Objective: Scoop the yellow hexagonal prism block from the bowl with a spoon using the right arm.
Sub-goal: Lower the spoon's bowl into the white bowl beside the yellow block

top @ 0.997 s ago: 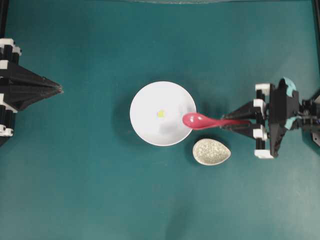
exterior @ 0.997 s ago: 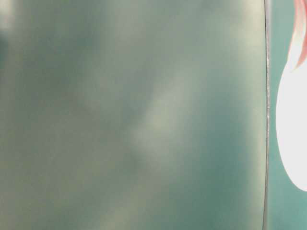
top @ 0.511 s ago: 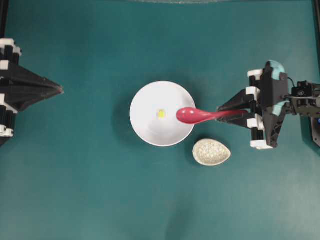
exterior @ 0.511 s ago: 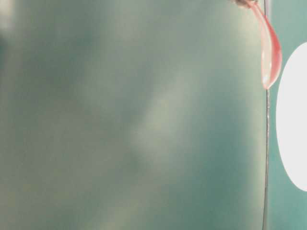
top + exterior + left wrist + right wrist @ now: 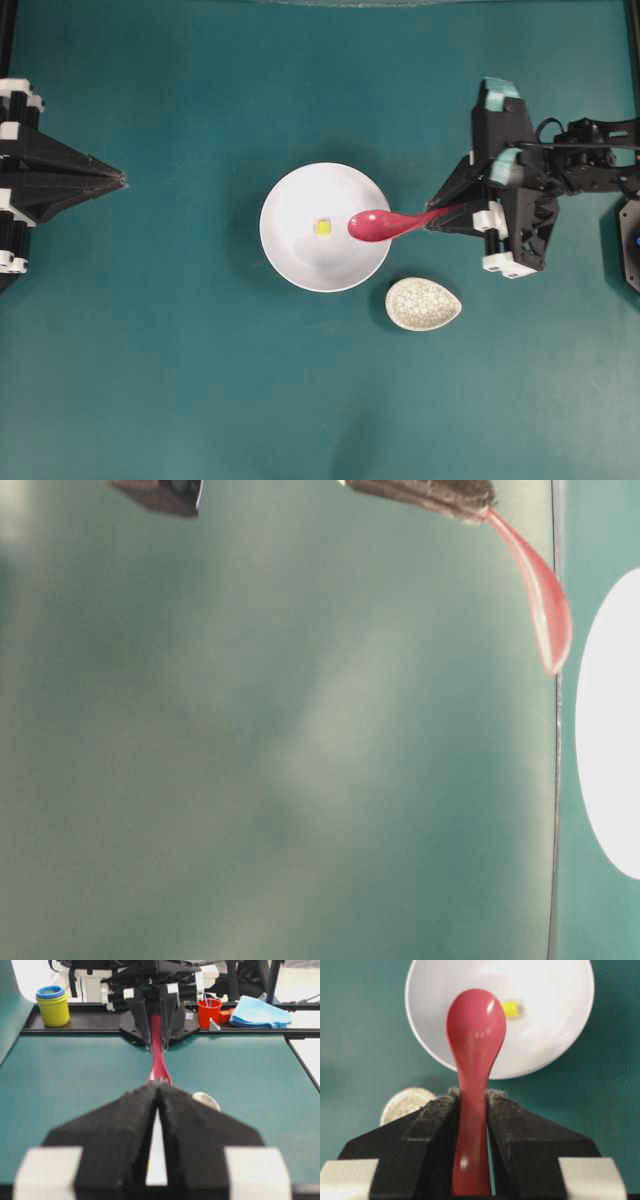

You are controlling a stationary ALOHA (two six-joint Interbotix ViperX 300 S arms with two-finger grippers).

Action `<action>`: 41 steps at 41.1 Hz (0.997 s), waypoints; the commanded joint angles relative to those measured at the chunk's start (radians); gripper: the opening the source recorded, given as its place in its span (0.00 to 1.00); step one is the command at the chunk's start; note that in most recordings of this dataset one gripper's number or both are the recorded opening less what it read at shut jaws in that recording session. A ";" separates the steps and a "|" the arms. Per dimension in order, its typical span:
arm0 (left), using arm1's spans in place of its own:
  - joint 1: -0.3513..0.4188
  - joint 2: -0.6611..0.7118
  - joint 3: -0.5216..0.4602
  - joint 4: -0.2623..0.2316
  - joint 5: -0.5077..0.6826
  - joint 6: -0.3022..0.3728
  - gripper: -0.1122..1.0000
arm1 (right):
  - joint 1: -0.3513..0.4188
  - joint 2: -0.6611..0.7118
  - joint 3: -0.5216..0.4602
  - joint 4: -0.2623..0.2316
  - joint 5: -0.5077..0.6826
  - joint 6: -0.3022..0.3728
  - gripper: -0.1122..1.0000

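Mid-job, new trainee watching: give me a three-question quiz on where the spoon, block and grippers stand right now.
1. True or false: the yellow block already sits in the spoon.
2. What lies on the table below and right of the bowl in the overhead view? A) speckled spoon rest B) fork C) cup
3. Fill in: the right gripper is shut on the ____, while the left gripper is shut, holding nothing.

Key: 1 false; 2 A; 3 spoon.

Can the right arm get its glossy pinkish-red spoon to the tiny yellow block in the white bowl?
Probably yes: the spoon is above the bowl, nothing between it and the block.
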 commanded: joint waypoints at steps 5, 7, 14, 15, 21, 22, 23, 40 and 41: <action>0.000 0.008 -0.023 0.003 0.000 0.000 0.16 | -0.031 0.051 -0.104 0.000 0.121 0.008 0.33; 0.000 0.006 -0.023 0.003 0.000 0.000 0.16 | -0.038 0.080 -0.129 -0.002 0.158 0.006 0.33; 0.000 0.008 -0.023 0.002 0.002 0.000 0.16 | -0.049 0.156 -0.201 -0.021 0.233 0.008 0.33; 0.000 0.008 -0.023 0.003 0.003 0.000 0.16 | -0.049 0.164 -0.210 -0.025 0.242 0.008 0.33; 0.000 0.008 -0.023 0.003 0.006 0.000 0.16 | -0.049 0.227 -0.279 -0.041 0.293 0.008 0.33; 0.000 0.008 -0.023 0.003 0.005 0.000 0.16 | -0.049 0.235 -0.287 -0.043 0.299 0.008 0.33; 0.000 0.008 -0.023 0.002 0.005 0.000 0.16 | -0.049 0.245 -0.301 -0.044 0.308 0.008 0.33; 0.000 0.006 -0.023 0.003 0.006 0.000 0.16 | -0.049 0.362 -0.382 -0.075 0.367 0.008 0.33; 0.002 0.008 -0.023 0.003 0.006 0.000 0.16 | -0.049 0.365 -0.380 -0.077 0.367 0.011 0.33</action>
